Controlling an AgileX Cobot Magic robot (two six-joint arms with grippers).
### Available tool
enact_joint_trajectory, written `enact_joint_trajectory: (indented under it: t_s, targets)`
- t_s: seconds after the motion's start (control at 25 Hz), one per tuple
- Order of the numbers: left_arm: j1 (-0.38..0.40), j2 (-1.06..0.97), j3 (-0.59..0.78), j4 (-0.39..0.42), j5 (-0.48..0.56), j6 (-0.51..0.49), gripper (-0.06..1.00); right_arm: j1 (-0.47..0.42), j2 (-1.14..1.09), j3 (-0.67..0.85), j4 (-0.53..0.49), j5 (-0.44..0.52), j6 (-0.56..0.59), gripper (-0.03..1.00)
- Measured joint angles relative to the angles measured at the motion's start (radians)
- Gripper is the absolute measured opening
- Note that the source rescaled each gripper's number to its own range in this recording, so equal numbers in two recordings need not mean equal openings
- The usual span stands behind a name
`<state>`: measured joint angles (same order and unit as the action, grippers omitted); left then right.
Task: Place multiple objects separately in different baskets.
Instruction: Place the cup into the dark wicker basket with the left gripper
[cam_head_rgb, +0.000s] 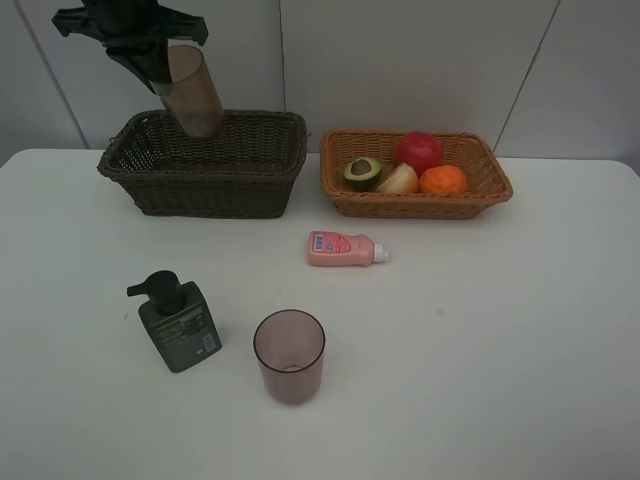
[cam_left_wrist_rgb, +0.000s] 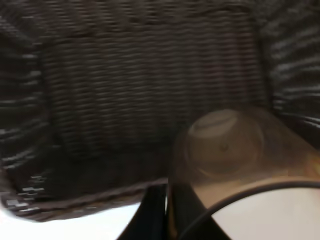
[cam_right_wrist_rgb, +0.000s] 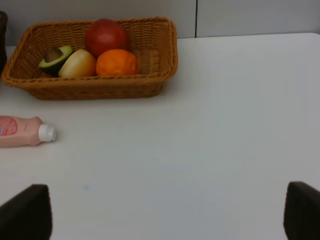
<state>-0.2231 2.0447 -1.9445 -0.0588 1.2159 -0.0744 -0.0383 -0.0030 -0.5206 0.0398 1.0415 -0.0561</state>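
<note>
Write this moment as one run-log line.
left hand: shut on cup over dark basket; right hand: open, empty; table: second cup, pump bottle, pink bottle

Dark basket (cam_left_wrist_rgb: 150, 75) weave blurred; cup (cam_left_wrist_rgb: 235, 145) rim, pink bottle (cam_right_wrist_rgb: 20, 131) base cut off by frame edges.

Bright, even light, soft shadows; the dark basket (cam_left_wrist_rgb: 150, 75) looks blurred in the left wrist view.

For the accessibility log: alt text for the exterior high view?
The left gripper holds a translucent brownish cup tilted over the dark brown basket. The tan basket holds four fruits; a pink bottle, pump bottle and second cup are on the table.
</note>
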Motion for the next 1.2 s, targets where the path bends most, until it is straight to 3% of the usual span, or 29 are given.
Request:
enact_joint_trajectory:
  t_s: [0.4, 1.2]
  targets:
    - [0.106, 0.039, 0.000, 0.149, 0.000, 0.084, 0.00, 0.000, 0.000, 0.000, 0.000, 0.000, 0.000, 0.93]
    - [0.120, 0.172, 0.000, 0.132, -0.166, 0.145, 0.00, 0.000, 0.000, 0.000, 0.000, 0.000, 0.000, 0.93]
